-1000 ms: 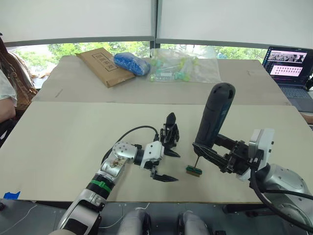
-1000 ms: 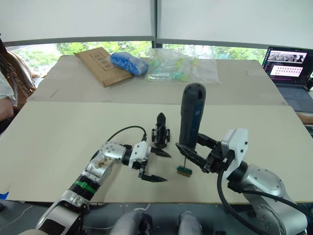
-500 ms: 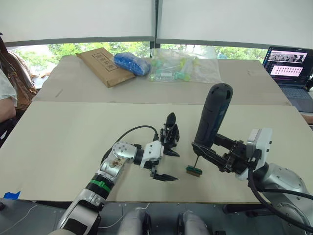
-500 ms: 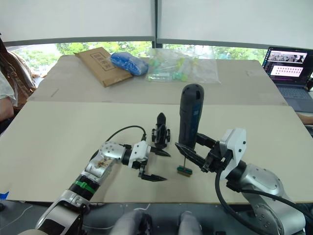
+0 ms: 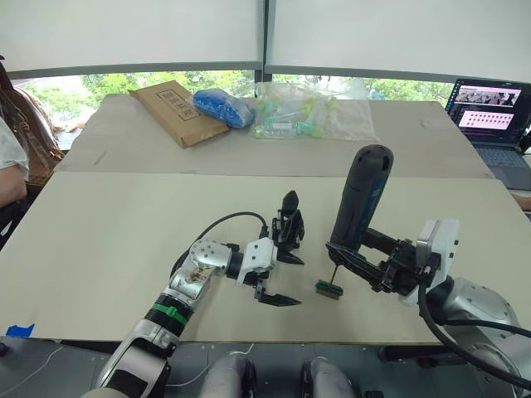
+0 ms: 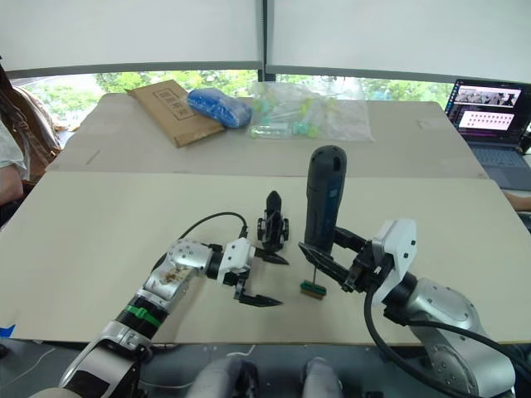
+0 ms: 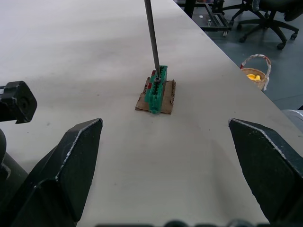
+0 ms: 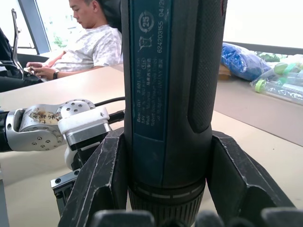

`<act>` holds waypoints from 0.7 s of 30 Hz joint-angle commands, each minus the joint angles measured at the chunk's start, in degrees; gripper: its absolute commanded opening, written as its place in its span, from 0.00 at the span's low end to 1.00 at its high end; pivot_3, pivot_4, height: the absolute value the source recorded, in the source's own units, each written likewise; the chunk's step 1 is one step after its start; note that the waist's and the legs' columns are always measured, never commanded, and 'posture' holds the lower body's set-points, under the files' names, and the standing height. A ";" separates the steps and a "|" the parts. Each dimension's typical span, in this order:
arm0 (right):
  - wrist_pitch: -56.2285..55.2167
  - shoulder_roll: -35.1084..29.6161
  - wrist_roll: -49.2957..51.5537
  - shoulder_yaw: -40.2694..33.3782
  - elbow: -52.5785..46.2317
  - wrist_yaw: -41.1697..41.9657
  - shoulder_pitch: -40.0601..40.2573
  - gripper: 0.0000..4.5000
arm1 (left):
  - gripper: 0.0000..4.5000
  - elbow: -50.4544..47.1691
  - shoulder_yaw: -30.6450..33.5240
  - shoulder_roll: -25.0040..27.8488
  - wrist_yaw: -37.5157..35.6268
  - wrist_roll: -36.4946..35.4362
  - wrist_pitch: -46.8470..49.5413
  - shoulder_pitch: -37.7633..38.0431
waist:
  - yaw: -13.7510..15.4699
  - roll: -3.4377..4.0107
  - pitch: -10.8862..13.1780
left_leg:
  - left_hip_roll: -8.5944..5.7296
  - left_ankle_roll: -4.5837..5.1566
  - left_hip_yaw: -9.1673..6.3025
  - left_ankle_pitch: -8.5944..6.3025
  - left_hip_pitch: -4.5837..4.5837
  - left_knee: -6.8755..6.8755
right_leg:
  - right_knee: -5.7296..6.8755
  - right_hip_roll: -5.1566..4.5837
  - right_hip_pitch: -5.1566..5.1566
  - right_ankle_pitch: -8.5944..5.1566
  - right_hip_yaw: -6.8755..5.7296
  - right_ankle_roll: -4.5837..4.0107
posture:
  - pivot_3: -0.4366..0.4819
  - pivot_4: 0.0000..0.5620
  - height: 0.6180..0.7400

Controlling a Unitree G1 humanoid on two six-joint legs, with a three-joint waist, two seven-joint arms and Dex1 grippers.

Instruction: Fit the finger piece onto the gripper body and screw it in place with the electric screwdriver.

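The gripper body (image 5: 289, 224) stands on the tan table, its pointed black finger up. My left gripper (image 5: 282, 279) lies open just in front of it, with nothing between its fingers (image 7: 75, 151). The right gripper (image 5: 365, 261) is shut on the electric screwdriver (image 5: 361, 195), which stands nearly upright to the right of the gripper body. The thin metal bit (image 7: 152, 42) of the screwdriver (image 8: 165, 94) rests on a small green-and-brown block (image 5: 328, 288). That block (image 7: 157, 90) lies ahead of the left gripper (image 7: 165, 127). The finger piece is on the gripper body.
On the far table lie a cardboard envelope (image 5: 174, 112), a blue bag (image 5: 222, 106) and a clear plastic bag (image 5: 311, 112). A laptop (image 5: 494, 120) sits at the far right. A person (image 5: 12, 157) sits at the left. The table's front edge (image 5: 332, 340) is close.
The screwdriver's top has stayed nearly still with the right gripper. The left gripper and the gripper body have stayed put.
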 commanded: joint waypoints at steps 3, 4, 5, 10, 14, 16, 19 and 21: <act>-2.19 0.32 0.65 -0.52 -1.68 0.52 -0.80 0.43 | 1.00 -1.61 -0.08 -0.05 0.05 0.02 -0.57 -1.07 | -0.01 0.00 0.00 | 0.00 0.00 0.00 0.00 0.00 0.00 | 0.00 0.00 0.00 0.00 0.00 0.00 | 0.48 0.27 0.93; -2.20 0.34 0.60 -0.47 -1.60 0.58 -0.85 0.43 | 1.00 -1.58 -0.06 -0.05 0.08 0.03 -0.58 -1.09 | 0.00 0.00 0.00 | 0.00 0.00 0.00 0.00 0.00 0.00 | 0.00 0.00 0.00 0.00 0.00 0.00 | 0.48 0.27 0.93; -2.21 0.35 0.56 -0.44 -1.54 0.61 -0.88 0.43 | 1.00 -1.57 -0.06 -0.05 0.09 0.04 -0.60 -1.10 | 0.00 0.00 0.00 | 0.00 0.00 0.00 0.00 0.00 0.00 | 0.00 0.00 0.00 0.00 0.00 0.00 | 0.48 0.27 0.93; -2.34 0.41 0.37 -0.21 -1.09 0.85 -1.39 0.43 | 1.00 -1.50 -0.02 0.00 0.20 0.09 -0.62 -1.20 | -0.01 0.00 0.00 | 0.00 0.00 0.00 0.00 0.00 0.00 | 0.00 0.00 0.00 0.00 0.00 0.00 | 0.48 0.27 0.93; -2.36 0.36 0.50 -0.19 -0.91 1.14 -1.52 0.43 | 1.00 -1.54 0.03 0.06 0.29 0.08 -0.57 -1.23 | -0.01 0.00 0.00 | 0.00 0.00 0.00 0.00 0.00 0.00 | 0.00 0.00 0.00 0.00 0.00 0.00 | 0.48 0.27 0.93; -2.33 0.37 0.51 -0.13 -0.81 1.25 -1.66 0.43 | 1.00 -1.50 0.08 0.10 0.34 0.06 -0.58 -1.26 | -0.01 0.00 0.00 | 0.00 0.00 0.00 0.00 0.00 0.00 | 0.00 0.00 0.00 0.00 0.00 0.00 | 0.48 0.27 0.93; -2.31 0.45 0.38 0.03 -0.60 1.45 -1.87 0.43 | 1.00 -1.44 0.09 0.09 0.45 0.08 -0.64 -1.29 | -0.01 0.00 0.00 | 0.00 0.00 0.00 0.00 0.00 0.00 | 0.00 0.00 0.00 0.00 0.00 0.00 | 0.48 0.27 0.93; -2.35 0.49 0.26 0.19 -0.39 1.59 -2.03 0.43 | 1.00 -1.39 0.11 0.08 0.51 0.08 -0.68 -1.31 | -0.01 0.00 0.00 | 0.00 0.00 0.00 0.00 0.00 0.00 | 0.00 0.00 0.00 0.00 0.00 0.00 | 0.48 0.27 0.93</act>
